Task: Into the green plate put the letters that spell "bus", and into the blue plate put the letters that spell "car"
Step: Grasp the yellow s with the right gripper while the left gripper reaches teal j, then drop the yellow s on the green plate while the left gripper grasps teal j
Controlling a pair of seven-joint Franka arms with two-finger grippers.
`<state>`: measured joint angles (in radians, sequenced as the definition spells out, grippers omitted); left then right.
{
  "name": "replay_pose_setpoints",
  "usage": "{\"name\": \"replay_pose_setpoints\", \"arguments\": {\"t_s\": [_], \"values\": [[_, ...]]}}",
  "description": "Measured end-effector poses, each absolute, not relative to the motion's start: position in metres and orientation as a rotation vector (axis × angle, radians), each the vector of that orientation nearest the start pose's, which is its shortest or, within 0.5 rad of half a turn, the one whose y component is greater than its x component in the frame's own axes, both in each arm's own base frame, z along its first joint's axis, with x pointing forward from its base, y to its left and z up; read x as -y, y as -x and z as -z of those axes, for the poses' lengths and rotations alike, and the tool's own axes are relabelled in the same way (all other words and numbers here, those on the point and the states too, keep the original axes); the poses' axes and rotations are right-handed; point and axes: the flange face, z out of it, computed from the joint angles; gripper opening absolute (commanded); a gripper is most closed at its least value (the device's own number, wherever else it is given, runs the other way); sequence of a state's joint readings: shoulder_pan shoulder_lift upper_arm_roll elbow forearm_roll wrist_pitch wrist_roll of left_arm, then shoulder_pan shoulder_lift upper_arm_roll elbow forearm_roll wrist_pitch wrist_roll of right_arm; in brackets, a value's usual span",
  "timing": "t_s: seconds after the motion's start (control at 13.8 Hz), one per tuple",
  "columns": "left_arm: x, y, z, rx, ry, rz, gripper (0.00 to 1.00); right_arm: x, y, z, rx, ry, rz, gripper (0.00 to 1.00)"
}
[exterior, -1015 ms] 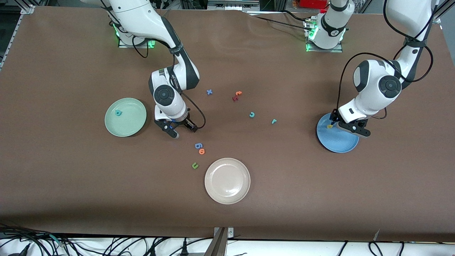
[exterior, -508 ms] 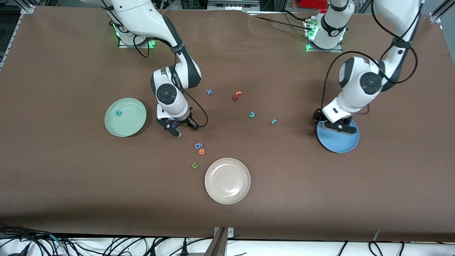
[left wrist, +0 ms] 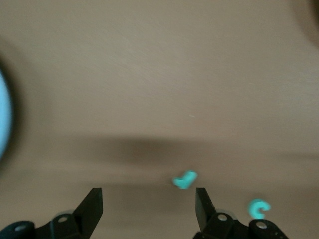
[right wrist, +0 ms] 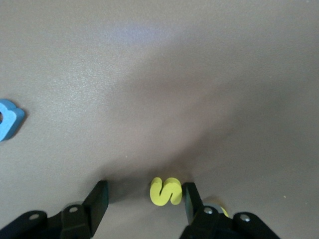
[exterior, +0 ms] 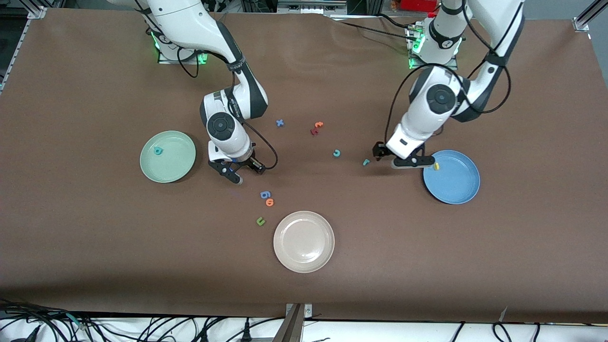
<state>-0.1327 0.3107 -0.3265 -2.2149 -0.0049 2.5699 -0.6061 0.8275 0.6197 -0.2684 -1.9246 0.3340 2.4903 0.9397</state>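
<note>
My right gripper is low over the table beside the green plate, which holds the teal "b". In the right wrist view a yellow "s" lies between its open fingers, touching one. A bit of another yellow piece peeks out by that finger. My left gripper hangs open by the blue plate, close to the teal "r". The teal "c" lies a little toward the right arm's end. A yellow letter rests in the blue plate.
A blue "6", an orange "o" and an olive "u" lie near the beige plate. A blue "x", an orange letter and a red one lie farther from the front camera.
My left arm has swung off the blue plate toward the teal "r", leaving the yellow letter in the plate. The right gripper's fingers have drawn closer together around the "s".
</note>
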Motion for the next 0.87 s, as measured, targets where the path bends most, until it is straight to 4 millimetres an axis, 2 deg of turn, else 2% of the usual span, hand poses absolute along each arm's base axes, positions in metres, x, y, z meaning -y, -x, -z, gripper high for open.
{"name": "replay_pose_setpoints", "arguments": {"t_s": [0.15,0.22,0.44,0.65,0.87], "values": [[0.275,-0.5,-0.235,0.355,3.248,-0.042,0.84,-0.331,-0.525,-0.173,-0.921,2.981,-0.064,0.38],[0.28,-0.502,-0.228,0.383,3.247,-0.06,0.84,-0.331,-0.525,-0.174,-0.919,2.98,-0.061,0.32],[0.283,-0.504,-0.211,0.413,3.24,-0.104,0.84,-0.329,-0.527,-0.178,-0.921,2.977,-0.057,0.28],[0.293,-0.506,-0.198,0.407,3.217,-0.101,0.82,-0.327,-0.528,-0.178,-0.926,2.977,-0.056,0.16],[0.299,-0.507,-0.186,0.395,3.179,-0.068,0.78,-0.322,-0.53,-0.178,-0.936,2.983,-0.065,0.15]]}}
